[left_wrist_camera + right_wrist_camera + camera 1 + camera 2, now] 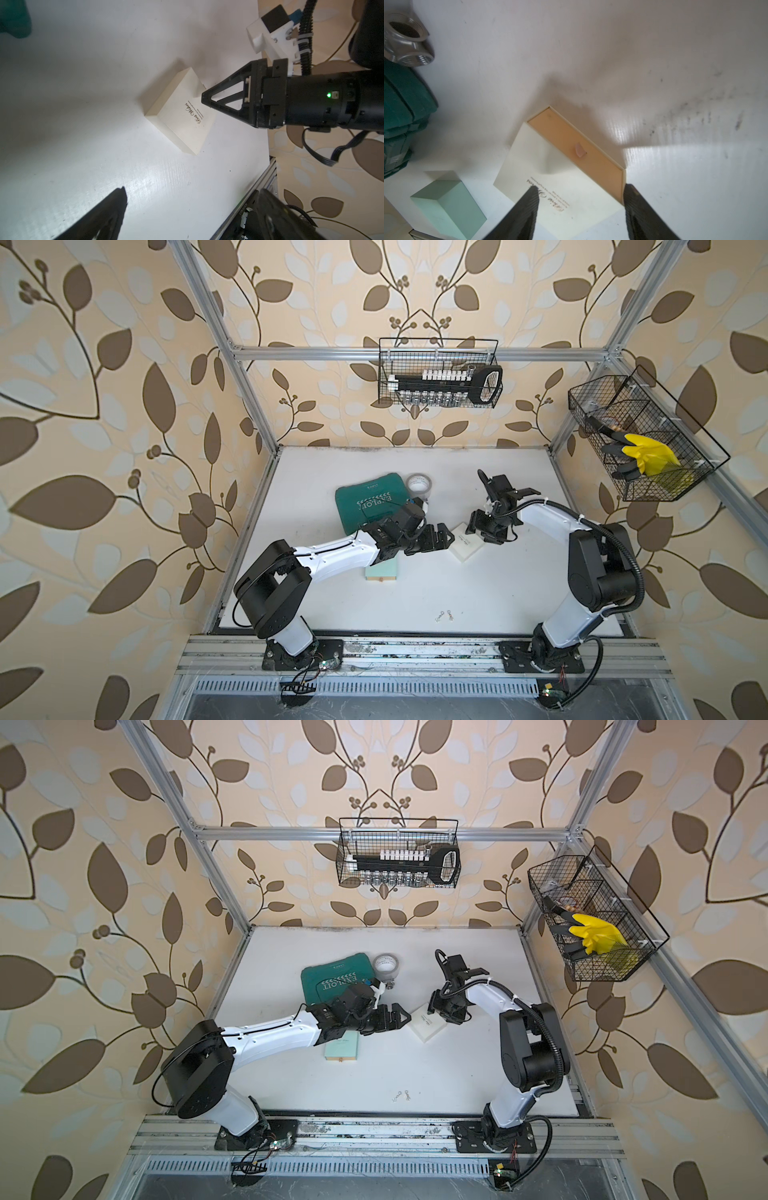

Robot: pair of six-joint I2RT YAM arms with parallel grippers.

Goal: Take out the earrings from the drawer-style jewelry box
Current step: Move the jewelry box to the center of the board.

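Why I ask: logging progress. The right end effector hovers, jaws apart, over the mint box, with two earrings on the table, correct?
No: the right wrist view shows the right end effector over the cream box; the mint box sits beside it. Jaws apart and earrings on the table are right.

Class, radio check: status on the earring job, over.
Left gripper open, empty. Right gripper open over cream jewelry box. Two earrings on table, front edge. Nothing blocking.
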